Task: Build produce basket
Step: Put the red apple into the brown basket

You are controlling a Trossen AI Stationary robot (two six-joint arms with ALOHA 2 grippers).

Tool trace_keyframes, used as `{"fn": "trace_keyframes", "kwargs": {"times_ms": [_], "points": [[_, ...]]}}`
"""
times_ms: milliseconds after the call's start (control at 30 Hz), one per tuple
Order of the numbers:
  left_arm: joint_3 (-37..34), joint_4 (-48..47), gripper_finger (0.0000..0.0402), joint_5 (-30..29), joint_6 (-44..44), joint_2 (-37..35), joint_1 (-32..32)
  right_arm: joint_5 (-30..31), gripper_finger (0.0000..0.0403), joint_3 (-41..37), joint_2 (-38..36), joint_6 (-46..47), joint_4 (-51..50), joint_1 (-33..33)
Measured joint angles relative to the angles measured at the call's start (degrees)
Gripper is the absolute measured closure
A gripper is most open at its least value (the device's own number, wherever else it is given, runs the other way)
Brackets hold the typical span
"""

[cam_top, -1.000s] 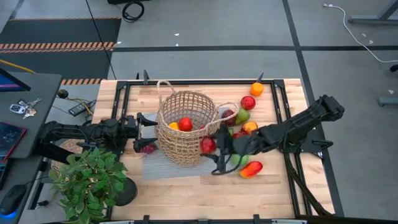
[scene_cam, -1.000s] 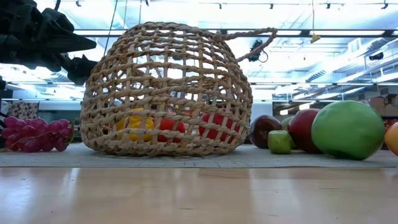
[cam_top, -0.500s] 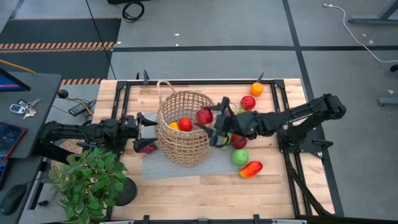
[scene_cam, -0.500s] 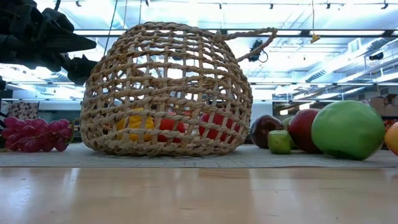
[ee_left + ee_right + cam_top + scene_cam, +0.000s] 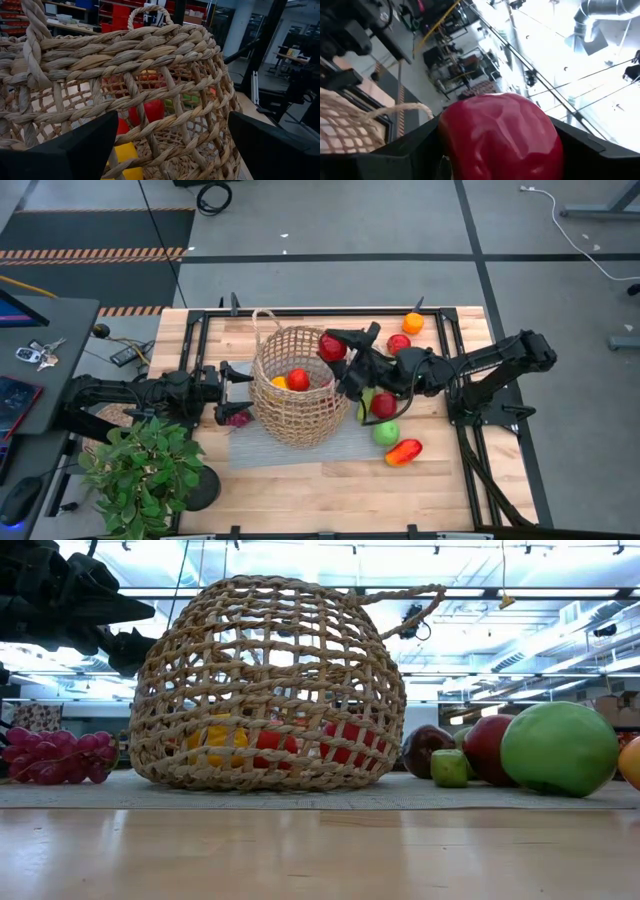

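Centrally, on a grey mat (image 5: 262,448): basket (image 5: 294,383), wicker, open weave, mid-table. Inside: two red fruits (image 5: 298,379), one yellow piece (image 5: 279,383). Right gripper (image 5: 340,346): raised above the basket's right rim, fingers clamped on a red apple (image 5: 331,347). Left gripper (image 5: 232,377): at the basket's left side, fingers spread wide and holding nothing, wicker wall just beyond them. Grapes (image 5: 237,418): dark red, on the table left of the basket. Loose produce, right of the basket: green apple (image 5: 386,432), red-yellow piece (image 5: 403,451) nearer, red apple (image 5: 399,344) and orange (image 5: 413,323) farther. Plant (image 5: 143,473): near-left corner.
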Motion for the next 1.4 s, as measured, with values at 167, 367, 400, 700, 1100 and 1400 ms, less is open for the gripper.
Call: {"fn": "trace_keyframes", "kwargs": {"times_ms": [167,367,400,700,1100,1400], "points": [[0.0,0.0,0.0015,-0.01,0.0,0.0,0.01,0.09,0.0102,0.0,0.0,-0.11,-0.02,0.0],[0.0,0.0,0.0015,-0.01,0.0,0.0,0.01,-0.03,0.01,0.0,0.0,4.18,-0.07,-0.78],[0.0,0.0,0.0015,-0.01,0.0,0.0,0.01,-0.38,0.01,0.0,0.0,7.67,-0.14,-1.27],[0.0,0.0,0.0015,-0.01,0.02,0.0,-0.01,-0.22,0.01,0.0,0.02,50.63,-0.24,-7.07],[0.0,0.02,0.0015,-0.01,0.0,0.0,0.01,-0.59,0.0099,0.0,0.02,108.23,-0.63,-12.89],[0.0,0.01,0.0015,0.0,0.0,0.0,0.01,0.21,0.0103,0.0,0.02,114.81,-0.63,-13.2]]}}
